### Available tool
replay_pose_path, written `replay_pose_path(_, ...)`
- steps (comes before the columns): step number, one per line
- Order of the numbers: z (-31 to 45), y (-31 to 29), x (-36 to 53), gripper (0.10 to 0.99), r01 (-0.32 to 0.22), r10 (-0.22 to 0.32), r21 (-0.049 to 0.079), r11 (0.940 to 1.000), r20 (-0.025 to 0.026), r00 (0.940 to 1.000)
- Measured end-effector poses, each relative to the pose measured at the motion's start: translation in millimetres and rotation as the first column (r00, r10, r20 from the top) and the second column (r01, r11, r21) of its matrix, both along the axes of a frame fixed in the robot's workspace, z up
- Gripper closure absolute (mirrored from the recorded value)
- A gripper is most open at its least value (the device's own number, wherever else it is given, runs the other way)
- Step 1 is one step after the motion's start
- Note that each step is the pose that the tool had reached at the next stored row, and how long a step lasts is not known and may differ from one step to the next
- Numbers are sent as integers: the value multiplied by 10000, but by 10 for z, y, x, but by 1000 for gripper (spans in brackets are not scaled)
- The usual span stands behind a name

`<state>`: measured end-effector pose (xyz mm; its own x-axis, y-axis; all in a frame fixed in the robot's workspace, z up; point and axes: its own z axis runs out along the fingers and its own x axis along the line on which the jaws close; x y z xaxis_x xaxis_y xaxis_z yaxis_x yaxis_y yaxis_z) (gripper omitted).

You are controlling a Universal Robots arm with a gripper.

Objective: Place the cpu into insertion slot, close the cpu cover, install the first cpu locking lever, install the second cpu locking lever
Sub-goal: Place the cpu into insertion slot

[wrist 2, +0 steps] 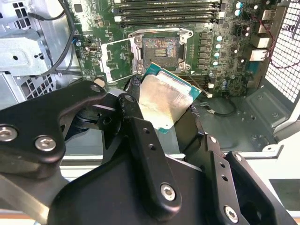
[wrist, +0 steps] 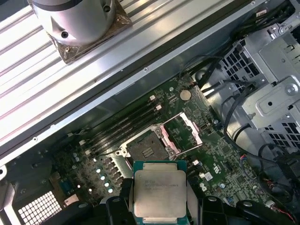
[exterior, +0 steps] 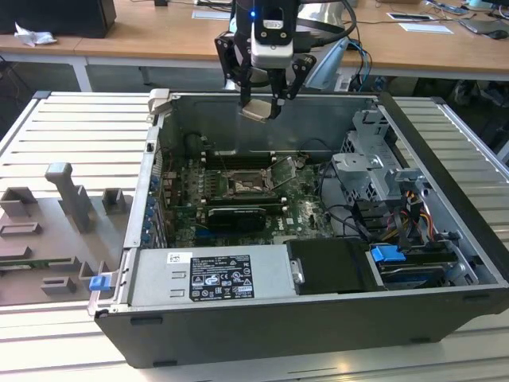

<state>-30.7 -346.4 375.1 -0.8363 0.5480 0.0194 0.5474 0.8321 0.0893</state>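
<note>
Gripper [wrist: 159, 202] clamped on cpu [wrist: 159, 192], well above open insertion slot [wrist: 144, 150]; cpu cover [wrist: 183, 133] swung back. Step one, placement, judged in hand; calls for squared alignment over slot.

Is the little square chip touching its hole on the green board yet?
Apart. In the exterior view the gripper holds the cpu high in the air, with the insertion slot well below it on the motherboard.
</note>
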Motion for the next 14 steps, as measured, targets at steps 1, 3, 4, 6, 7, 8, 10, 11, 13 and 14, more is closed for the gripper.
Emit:
replay_pose_path(1,0,0,0,545,36,-36,0,10000,0,10000)
replay_pose_path(3,0,0,0,545,184,-184,0,9998,0,9998)
replay_pose_path(4,0,0,0,545,273,-273,0,9996,1,9996)
replay_pose_path(6,0,0,0,545,350,-350,0,9994,1,9994)
replay_pose_path(7,0,0,0,545,424,-424,0,9991,0,9991)
replay_pose_path(8,0,0,0,545,465,-465,0,9989,0,9989)
replay_pose_path(10,0,0,0,545,588,-588,0,9983,0,9983)
replay_pose_path(11,0,0,0,545,679,-679,0,9977,0,9977)
replay_pose_path(13,0,0,0,545,765,-765,0,9971,0,9971)
replay_pose_path(14,0,0,0,545,852,-852,0,9964,0,9964)
